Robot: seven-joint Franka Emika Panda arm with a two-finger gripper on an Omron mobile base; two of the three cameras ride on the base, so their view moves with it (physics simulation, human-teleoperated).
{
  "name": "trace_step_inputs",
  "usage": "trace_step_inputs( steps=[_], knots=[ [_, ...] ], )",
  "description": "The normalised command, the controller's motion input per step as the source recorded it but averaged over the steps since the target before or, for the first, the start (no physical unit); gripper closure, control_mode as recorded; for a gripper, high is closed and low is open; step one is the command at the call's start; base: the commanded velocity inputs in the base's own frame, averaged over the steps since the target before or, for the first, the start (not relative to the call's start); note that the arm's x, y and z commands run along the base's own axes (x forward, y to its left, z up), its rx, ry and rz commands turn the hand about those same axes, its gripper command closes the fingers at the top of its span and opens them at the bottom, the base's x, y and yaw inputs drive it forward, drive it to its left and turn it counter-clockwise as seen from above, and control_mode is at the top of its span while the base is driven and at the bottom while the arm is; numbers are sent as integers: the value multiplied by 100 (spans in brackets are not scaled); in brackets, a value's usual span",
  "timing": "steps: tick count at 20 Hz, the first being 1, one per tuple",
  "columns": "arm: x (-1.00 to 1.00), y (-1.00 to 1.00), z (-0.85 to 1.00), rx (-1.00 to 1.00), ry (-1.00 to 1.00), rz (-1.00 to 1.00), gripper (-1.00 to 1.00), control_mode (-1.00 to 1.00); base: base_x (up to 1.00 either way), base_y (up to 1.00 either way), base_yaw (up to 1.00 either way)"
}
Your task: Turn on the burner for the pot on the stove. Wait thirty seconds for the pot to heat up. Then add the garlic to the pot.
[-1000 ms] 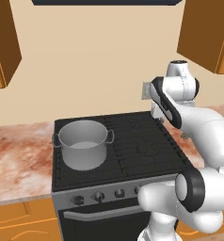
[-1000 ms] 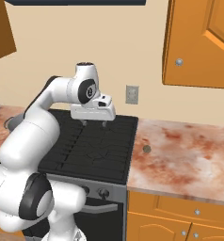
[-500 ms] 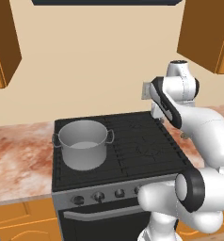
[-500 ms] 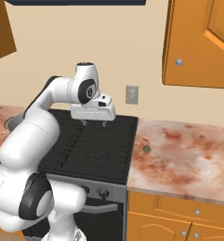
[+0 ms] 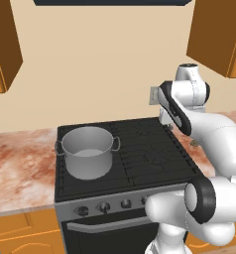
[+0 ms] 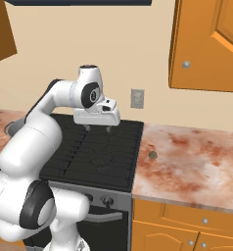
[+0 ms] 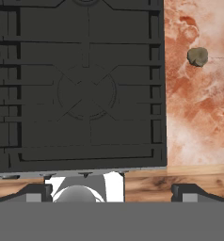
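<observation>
The grey pot (image 5: 88, 151) stands on the front left burner of the stove (image 5: 140, 163), whose dark knobs (image 5: 104, 207) run along the front panel. On the counter just right of the stove (image 6: 104, 157) lies the small grey-tan garlic (image 6: 152, 155), seen from above as the garlic (image 7: 197, 56) on the marbled top. My gripper (image 6: 98, 129) hangs open over the cooktop's right front part, fingers pointing down, nothing between them. In the hand view the gripper (image 7: 114, 193) stands wide open above a right burner of the stove (image 7: 85, 92).
A marbled counter (image 6: 197, 162) runs right of the stove and another counter (image 5: 21, 163) runs left of it. A grey outlet plate (image 6: 137, 98) sits on the wall behind. An orange wall cabinet (image 6: 206, 44) hangs at upper right.
</observation>
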Motion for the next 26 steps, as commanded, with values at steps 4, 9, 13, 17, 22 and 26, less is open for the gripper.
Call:
trace_step_inputs(
  steps=[4, 9, 13, 17, 22, 26],
  knots=[
    [0, 0, 0, 0, 0, 0, -100, -100, 0, 0, 0],
    [0, 0, 0, 0, 0, 0, -100, -100, 0, 0, 0],
    [0, 0, 0, 0, 0, 0, -100, -100, 0, 0, 0],
    [0, 0, 0, 0, 0, 0, -100, -100, 0, 0, 0],
    [0, 0, 0, 0, 0, 0, -100, -100, 0, 0, 0],
    [0, 0, 0, 0, 0, 0, -100, -100, 0, 0, 0]
  ],
)
